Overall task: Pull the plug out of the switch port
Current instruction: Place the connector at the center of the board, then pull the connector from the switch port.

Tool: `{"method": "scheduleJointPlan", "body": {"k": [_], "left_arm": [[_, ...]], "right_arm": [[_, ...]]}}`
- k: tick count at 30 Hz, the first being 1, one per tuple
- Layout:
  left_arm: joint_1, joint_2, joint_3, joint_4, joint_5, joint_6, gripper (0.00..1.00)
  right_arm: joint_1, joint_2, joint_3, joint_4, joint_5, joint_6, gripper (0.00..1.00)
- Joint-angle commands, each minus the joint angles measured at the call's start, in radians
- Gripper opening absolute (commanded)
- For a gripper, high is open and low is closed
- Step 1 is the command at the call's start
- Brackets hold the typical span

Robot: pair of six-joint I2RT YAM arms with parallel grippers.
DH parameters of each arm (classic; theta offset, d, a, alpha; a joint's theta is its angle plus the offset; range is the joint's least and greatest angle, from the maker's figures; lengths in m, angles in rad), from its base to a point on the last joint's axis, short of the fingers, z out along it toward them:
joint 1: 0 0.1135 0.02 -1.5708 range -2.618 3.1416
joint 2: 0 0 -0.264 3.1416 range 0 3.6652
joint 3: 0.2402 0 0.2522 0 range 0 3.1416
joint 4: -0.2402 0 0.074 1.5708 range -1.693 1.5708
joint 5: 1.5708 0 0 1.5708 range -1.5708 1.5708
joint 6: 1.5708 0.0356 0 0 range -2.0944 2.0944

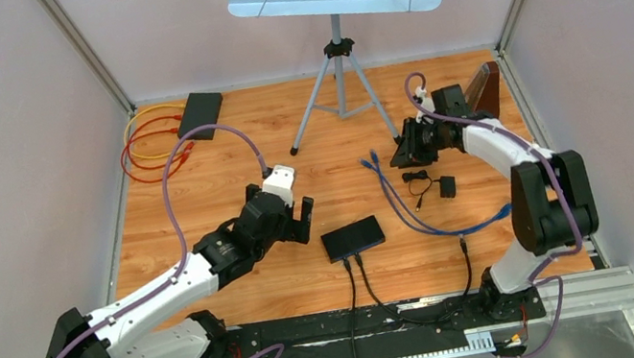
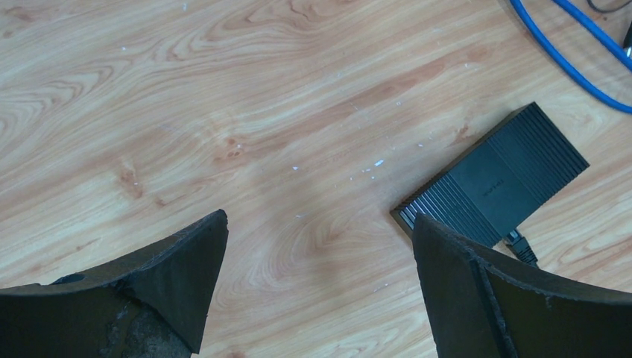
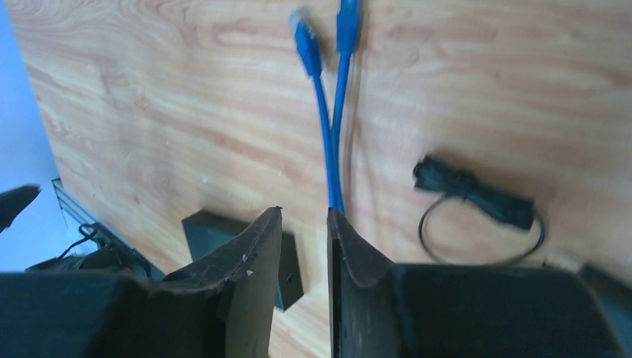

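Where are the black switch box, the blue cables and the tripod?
black switch box point(image 1: 353, 237), top view, middle of its lid.
blue cables point(image 3: 333, 179), right wrist view, where both strands meet.
tripod point(image 1: 338, 47), top view, hub above its legs.

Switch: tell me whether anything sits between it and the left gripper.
Nothing visible does. Only bare table separates the open left gripper from the switch, whose black plugs sit on its near edge.

White arms point(image 1: 158, 298), blk joints, purple cables point(image 1: 168, 194); blk wedge-shaped fingers point(image 2: 171, 283).
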Motion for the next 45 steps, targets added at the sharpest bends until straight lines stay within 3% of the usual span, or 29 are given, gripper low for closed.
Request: {"method": "scheduleJointPlan", "body": {"k": [1, 9, 14, 25, 32, 35, 39, 45], "left_arm": [[0.004, 0.043, 0.034, 0.031, 0.062, 0.037, 1.00], [0.004, 0.138, 0.077, 0.044, 0.257, 0.143, 1.00], [0.004, 0.187, 0.110, 0.025, 0.366, 0.208, 1.00], [0.002, 0.309, 0.132, 0.026, 0.511, 0.226, 1.00], [0.001, 0.356, 0.149, 0.012, 0.554, 0.271, 1.00], [-0.006, 0.355, 0.172, -0.006, 0.540, 0.280, 1.00], [-0.034, 0.252, 0.150, 0.033, 0.421, 0.256, 1.00], [-0.033, 0.048, 0.051, 0.113, 0.110, 0.157, 1.00]], "right_arm": [[-0.002, -0.240, -0.120, 0.089, -0.056, 0.092, 0.30], [0.042, -0.614, -0.503, 0.311, -0.219, 0.352, 0.51], [0.142, -0.753, -0.659, 0.389, -0.180, 0.510, 0.56], [0.289, -0.785, -0.871, 0.508, -0.096, 0.701, 0.56], [0.316, -0.720, -0.884, 0.543, -0.097, 0.705, 0.56], [0.333, -0.692, -0.871, 0.550, -0.097, 0.690, 0.56], [0.352, -0.677, -0.858, 0.561, -0.077, 0.670, 0.58], [0.386, -0.711, -0.796, 0.495, -0.010, 0.606, 0.62]]}}
